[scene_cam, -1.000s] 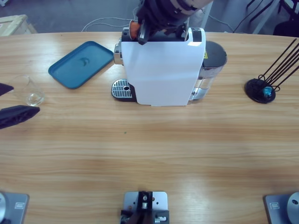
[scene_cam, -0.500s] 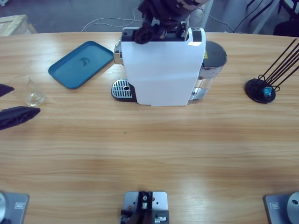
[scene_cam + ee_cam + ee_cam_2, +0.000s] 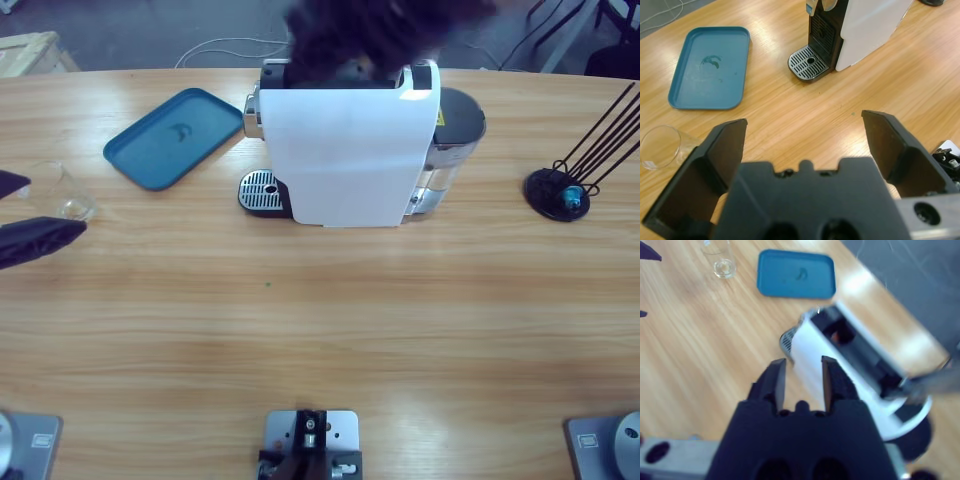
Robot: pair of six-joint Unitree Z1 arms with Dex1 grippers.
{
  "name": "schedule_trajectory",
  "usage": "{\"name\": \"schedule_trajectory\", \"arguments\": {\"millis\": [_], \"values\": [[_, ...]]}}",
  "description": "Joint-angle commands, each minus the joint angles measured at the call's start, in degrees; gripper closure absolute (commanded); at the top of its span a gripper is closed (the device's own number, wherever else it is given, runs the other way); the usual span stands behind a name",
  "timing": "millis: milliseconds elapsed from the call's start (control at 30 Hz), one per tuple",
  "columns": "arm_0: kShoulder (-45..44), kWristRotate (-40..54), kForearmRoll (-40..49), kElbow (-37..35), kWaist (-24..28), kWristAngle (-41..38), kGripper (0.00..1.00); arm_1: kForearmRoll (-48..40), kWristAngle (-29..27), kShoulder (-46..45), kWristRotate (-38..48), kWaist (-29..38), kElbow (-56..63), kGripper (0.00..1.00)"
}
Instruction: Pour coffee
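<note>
Across the long wooden table, finds the left gripper spread wide and empty, lower jaw now nearer the clear drinking glass just beside it. Cannot make out coffee in that glass. Beyond, passes the flat teal plastic tray and the white boxy coffee machine. Above the machine's top, sees the right gripper narrowly parted, empty, without the orange piece from a second ago.
</note>
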Motion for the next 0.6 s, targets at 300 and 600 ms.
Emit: {"name": "schedule_trajectory", "arguments": {"millis": [300,600], "values": [[1.1,-0.3,-0.5,0.7,-0.2,0.7,0.009,-20.9,-12.1,-6.6,27.7,-11.0,10.2,1.000],[1.2,-0.4,-0.5,0.9,-0.2,0.7,0.009,-21.7,-8.6,2.7,28.5,-11.9,7.1,1.000]]}}
